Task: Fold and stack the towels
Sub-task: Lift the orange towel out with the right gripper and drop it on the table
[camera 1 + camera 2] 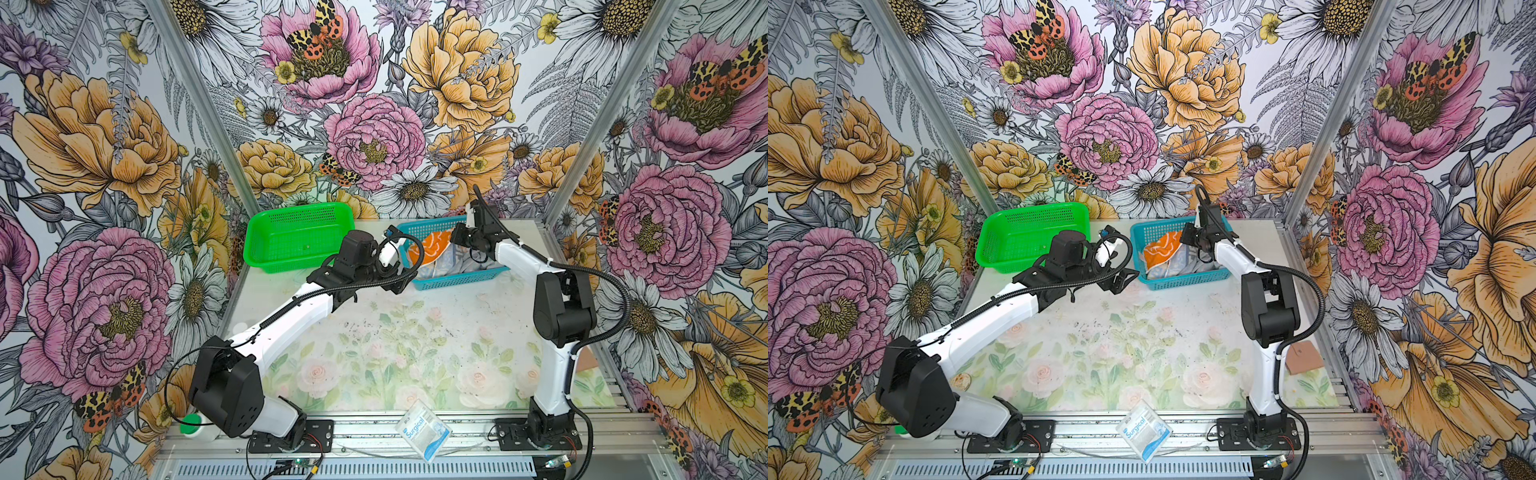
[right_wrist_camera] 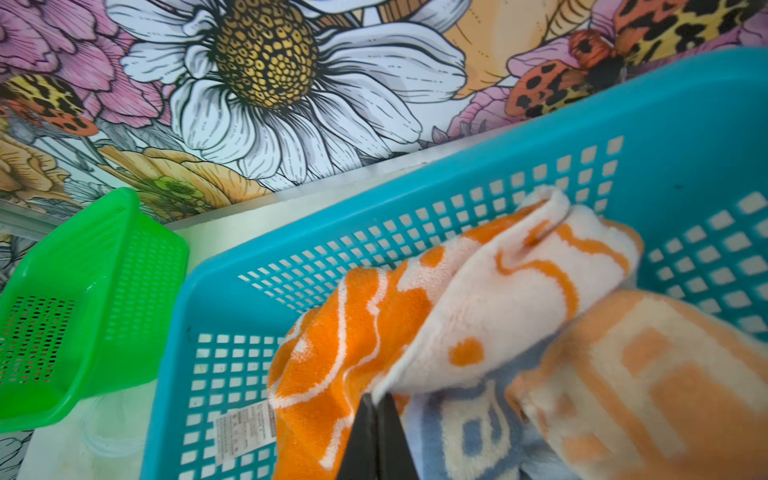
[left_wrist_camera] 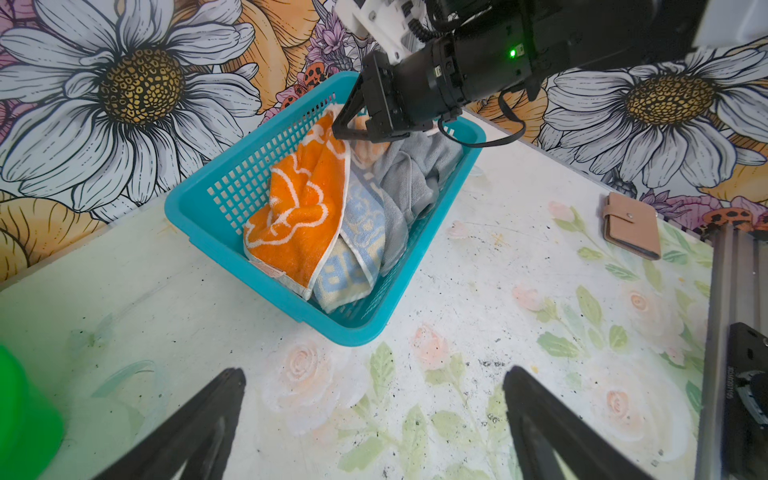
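Note:
Four towels lie crumpled in the blue basket [image 3: 199, 224] at the back of the table. The orange-flowered towel [image 3: 299, 216] drapes over the RABBIT-lettered towel [image 3: 357, 232], and the grey towel [image 3: 407, 174] lies beside them. My right gripper [image 2: 377, 399] reaches into the basket and is shut on a cream edge of the flowered towel [image 2: 478, 299]. In both top views it sits over the basket's far side [image 1: 457, 240]. My left gripper [image 3: 376, 374] hangs open over bare table just in front of the basket, holding nothing.
A green basket [image 1: 291, 237] stands left of the blue one at the back. A white-blue Surgical packet [image 1: 422, 430] lies at the table's front edge. A pink wallet [image 1: 1304, 357] rests near the right arm's base. A green-capped bottle [image 1: 193, 426] sits at the front left.

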